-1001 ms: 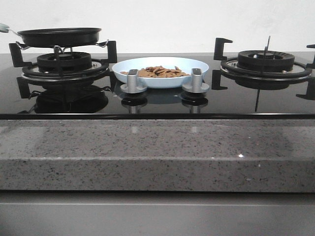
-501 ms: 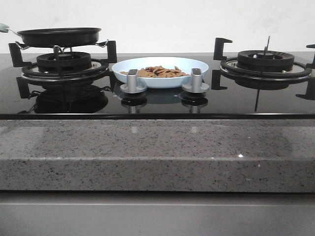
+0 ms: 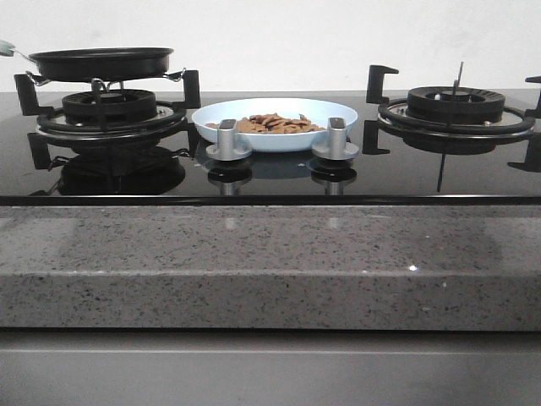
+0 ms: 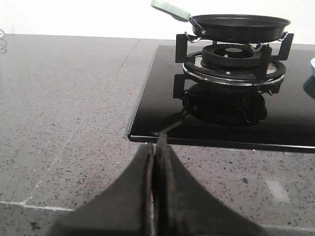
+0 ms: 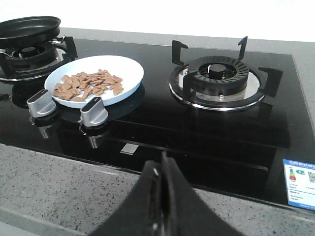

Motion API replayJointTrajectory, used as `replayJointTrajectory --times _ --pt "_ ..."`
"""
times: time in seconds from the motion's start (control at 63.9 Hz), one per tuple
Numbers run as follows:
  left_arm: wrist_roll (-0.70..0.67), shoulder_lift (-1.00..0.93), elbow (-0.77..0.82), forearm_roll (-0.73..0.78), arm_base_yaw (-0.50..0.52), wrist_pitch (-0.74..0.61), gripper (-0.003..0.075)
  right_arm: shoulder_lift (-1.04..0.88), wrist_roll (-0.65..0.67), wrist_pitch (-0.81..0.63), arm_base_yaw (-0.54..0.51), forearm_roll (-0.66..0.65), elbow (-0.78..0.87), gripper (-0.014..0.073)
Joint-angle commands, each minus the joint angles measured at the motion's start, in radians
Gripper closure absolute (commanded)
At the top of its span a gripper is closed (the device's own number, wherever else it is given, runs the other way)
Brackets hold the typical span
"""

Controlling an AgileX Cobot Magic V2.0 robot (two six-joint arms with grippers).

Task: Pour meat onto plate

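Front view: brown meat [image 3: 275, 123] strips heaped on plate [image 3: 338, 112].

front: low, level, facing hob [image 3: 270, 169] | wrists: above counter [image 4: 64, 123] | shared: pan [image 3: 101, 63], plate [image 3: 275, 135]

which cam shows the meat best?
Right wrist view: it looks down into the plate, so the meat strips show individually. Front view sees the meat edge-on, a low heap. Left wrist view misses it.
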Motion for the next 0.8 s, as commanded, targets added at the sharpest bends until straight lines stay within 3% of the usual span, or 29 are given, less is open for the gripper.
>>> replayJointTrajectory --times 0.0,0.235,0.36,0.548,0.782 --pt "-0.010 -0.018 0.006 -0.009 0.001 -0.086 0.0741 0.008 -0.003 -0.083 -0.005 0.000 -0.025 0.0654" --pt "-0.010 -0.018 0.006 -0.009 0.001 -0.086 0.0741 0.008 -0.003 -0.085 -0.005 0.000 -0.023 0.0654" --pt "-0.010 -0.018 0.006 -0.009 0.001 -0.086 0.0741 0.006 -0.003 -0.162 -0.007 -0.023 0.025 0.0654" --pt "-0.010 -0.018 0.006 -0.009 0.001 -0.086 0.0741 -0.089 -0.001 -0.347 -0.045 -0.084 0.217 0.0654" --pt "-0.010 -0.018 0.006 -0.009 0.001 -0.086 0.0741 -0.279 0.041 -0.376 -0.142 -0.082 0.408 0.0654"
